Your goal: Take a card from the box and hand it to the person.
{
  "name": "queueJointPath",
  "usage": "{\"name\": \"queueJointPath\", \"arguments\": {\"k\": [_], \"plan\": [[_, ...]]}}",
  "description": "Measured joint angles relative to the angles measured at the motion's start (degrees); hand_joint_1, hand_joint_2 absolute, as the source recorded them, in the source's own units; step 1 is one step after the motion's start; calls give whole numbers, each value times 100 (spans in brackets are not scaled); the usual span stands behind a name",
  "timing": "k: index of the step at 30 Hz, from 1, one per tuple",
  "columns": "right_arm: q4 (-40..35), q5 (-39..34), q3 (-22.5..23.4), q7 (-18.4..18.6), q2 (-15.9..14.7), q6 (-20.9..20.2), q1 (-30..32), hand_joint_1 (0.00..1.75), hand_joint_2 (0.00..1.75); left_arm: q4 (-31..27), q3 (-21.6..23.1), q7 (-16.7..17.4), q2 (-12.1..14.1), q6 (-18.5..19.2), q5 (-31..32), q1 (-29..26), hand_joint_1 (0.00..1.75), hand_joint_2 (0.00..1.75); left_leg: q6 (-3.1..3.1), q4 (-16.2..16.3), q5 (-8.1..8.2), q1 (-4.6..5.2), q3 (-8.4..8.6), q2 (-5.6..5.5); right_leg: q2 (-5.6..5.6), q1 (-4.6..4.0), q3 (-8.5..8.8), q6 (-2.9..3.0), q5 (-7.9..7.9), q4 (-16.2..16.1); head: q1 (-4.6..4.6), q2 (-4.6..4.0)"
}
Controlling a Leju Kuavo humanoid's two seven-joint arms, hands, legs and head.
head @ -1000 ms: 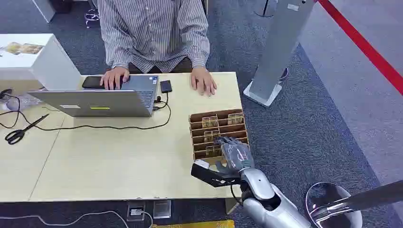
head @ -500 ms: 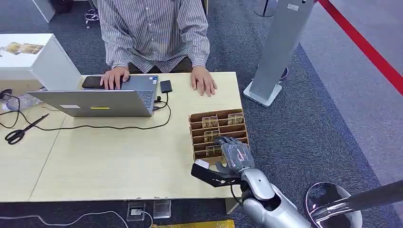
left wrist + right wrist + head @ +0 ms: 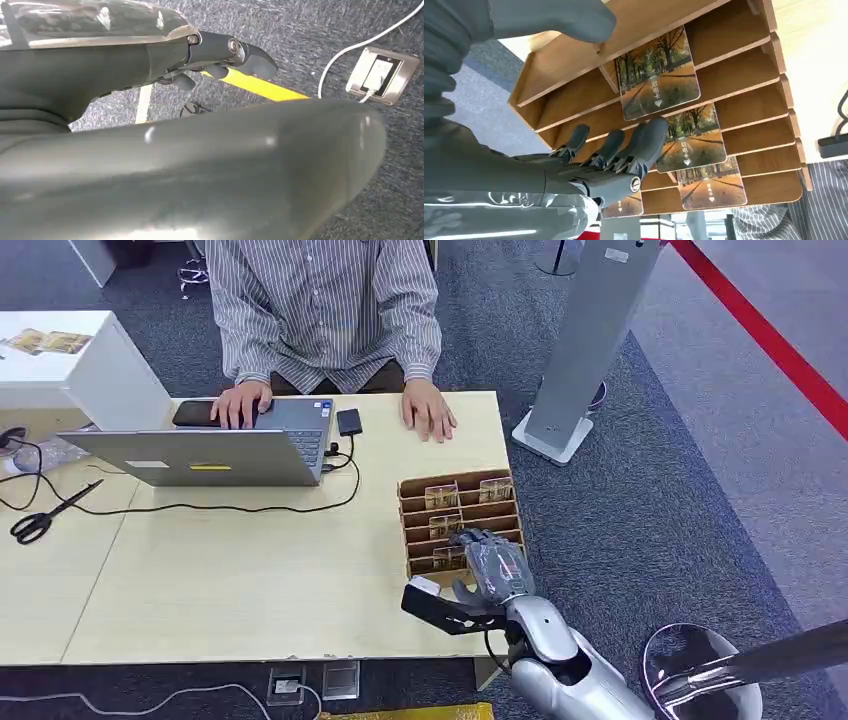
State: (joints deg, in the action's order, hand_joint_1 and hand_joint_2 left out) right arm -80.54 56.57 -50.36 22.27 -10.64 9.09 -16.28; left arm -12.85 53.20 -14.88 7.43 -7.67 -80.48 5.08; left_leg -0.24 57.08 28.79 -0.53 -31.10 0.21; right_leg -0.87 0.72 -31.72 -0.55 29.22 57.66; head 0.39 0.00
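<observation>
Head view. My right hand [image 3: 492,565] lies at lower centre-right of the frame, over the near rows of the slotted wooden card box [image 3: 461,523], which stands on the pale bench [image 3: 240,580] near its right edge. Cards [image 3: 441,496] stand in several slots. A person [image 3: 325,310] sits at the top of the frame, one hand on the open laptop [image 3: 215,445], the other flat on the bench. Scissors [image 3: 45,515] lie at far left.

Left wrist view. My left hand [image 3: 220,57] appears at upper centre, fingers curled in with nothing between them, above grey carpet; a floor socket [image 3: 382,75] sits at upper right.

Right wrist view. My right hand [image 3: 619,150] reaches in from the left, fingers [image 3: 651,137] spread and holding nothing, thumb against the box's wooden rim [image 3: 574,60]. One fingertip touches the lower edge of the card [image 3: 656,75] at centre, printed with a tree-lined avenue; two more cards [image 3: 691,137] sit in the slots at lower right.
</observation>
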Motion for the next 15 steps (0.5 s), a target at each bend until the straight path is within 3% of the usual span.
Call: {"name": "queueJointPath", "arguments": {"k": [7,10,15], "plan": [[-24,-4,0,-20,0,0,19,70,175,0,0,0,0,-4,0,0,0,0,0,0,0,0,0,0,0,0,0,0,0,0,2,0],[-46,-15,-4,-54,2,0,37,86,175,0,0,0,0,-2,0,0,0,0,0,0,0,0,0,0,0,0,0,0,0,0,2,0],[-46,-28,-33,-77,7,-4,77,80,175,0,0,0,0,-2,0,0,0,0,0,0,0,0,0,0,0,0,0,0,0,0,0,0]]}}
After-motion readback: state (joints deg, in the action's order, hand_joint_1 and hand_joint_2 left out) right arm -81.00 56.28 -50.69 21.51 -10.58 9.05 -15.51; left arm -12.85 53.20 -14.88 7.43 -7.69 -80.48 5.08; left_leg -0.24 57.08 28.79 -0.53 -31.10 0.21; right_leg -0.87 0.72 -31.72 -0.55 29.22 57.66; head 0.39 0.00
